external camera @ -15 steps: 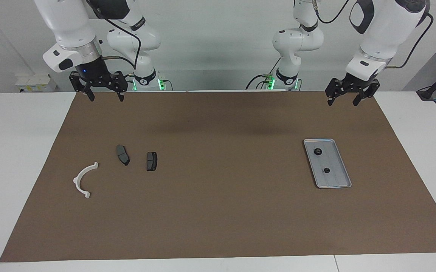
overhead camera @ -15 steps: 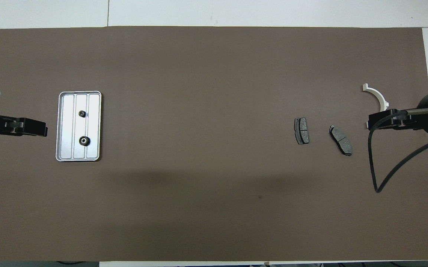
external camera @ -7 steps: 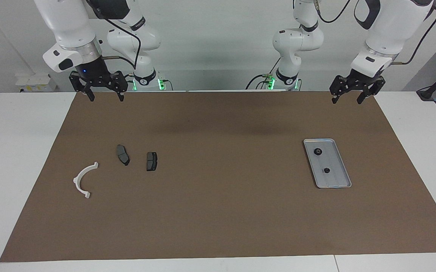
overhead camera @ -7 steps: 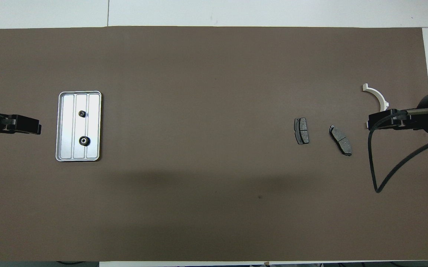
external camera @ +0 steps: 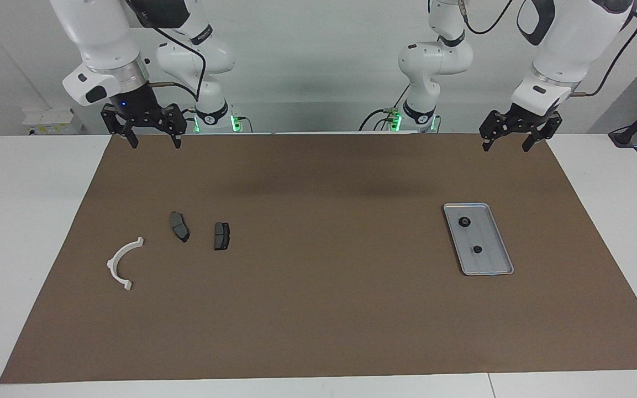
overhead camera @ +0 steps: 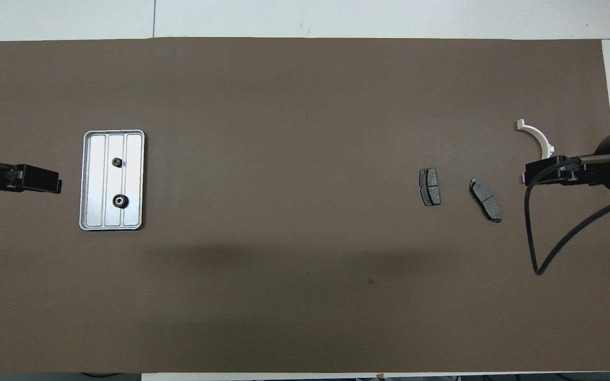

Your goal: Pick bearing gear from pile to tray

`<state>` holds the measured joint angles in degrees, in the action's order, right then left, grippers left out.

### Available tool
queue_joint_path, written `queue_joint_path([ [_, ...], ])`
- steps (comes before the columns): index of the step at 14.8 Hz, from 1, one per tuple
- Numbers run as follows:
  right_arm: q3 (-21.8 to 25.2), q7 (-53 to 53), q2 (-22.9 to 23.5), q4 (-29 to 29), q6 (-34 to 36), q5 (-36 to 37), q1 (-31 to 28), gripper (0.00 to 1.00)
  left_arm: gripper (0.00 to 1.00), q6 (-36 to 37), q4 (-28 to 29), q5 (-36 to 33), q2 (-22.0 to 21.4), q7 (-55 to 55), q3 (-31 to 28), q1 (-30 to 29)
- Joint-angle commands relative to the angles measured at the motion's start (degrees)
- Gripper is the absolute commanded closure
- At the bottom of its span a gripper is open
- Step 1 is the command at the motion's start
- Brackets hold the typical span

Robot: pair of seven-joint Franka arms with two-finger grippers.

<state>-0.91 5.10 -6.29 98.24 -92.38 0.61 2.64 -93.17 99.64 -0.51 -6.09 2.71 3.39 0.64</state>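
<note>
A shallow rectangular silver-grey metal tray [external camera: 479, 239] with a raised rim and lengthwise ridges lies on the brown mat [external camera: 329, 309] toward the left arm's end of the table. Two small black toothed bearing gears rest in it, well apart: the larger gear [overhead camera: 120, 200] nearer to the robots, the smaller gear [overhead camera: 117, 162] farther from them.

Toward the right arm's end lie the rest of the loose parts: two dark grey brake-pad-shaped pieces side by side, one [external camera: 221, 235] toward the middle of the mat, the other [external camera: 179, 226] just beside it, and a white plastic half-ring [external camera: 122, 263] farther from the robots, toward the mat's edge.

The left gripper [external camera: 506, 146] hangs high over the mat's left end, midway between front and back, fingers spread wide, holding nothing. The right gripper [external camera: 154, 142] hangs over the mat's right end, midway between front and back, fingers also wide apart and empty
</note>
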Motion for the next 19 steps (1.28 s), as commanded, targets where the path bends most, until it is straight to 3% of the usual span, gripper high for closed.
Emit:
queue_joint_path([
  [1, -0.23, -1.05, -1.18, 1.16, -0.26, -1.84, -0.62, 0.0, 0.0, 1.24, -0.86, -0.81, 0.37, 0.72, 0.03, -0.03],
  [19, -0.23, -1.14, -1.18, 1.25, -0.26, -1.84, -0.62, 0.0, 0.0, -0.17, 0.02, -0.72, 0.11, -3.59, 0.03, -0.03],
])
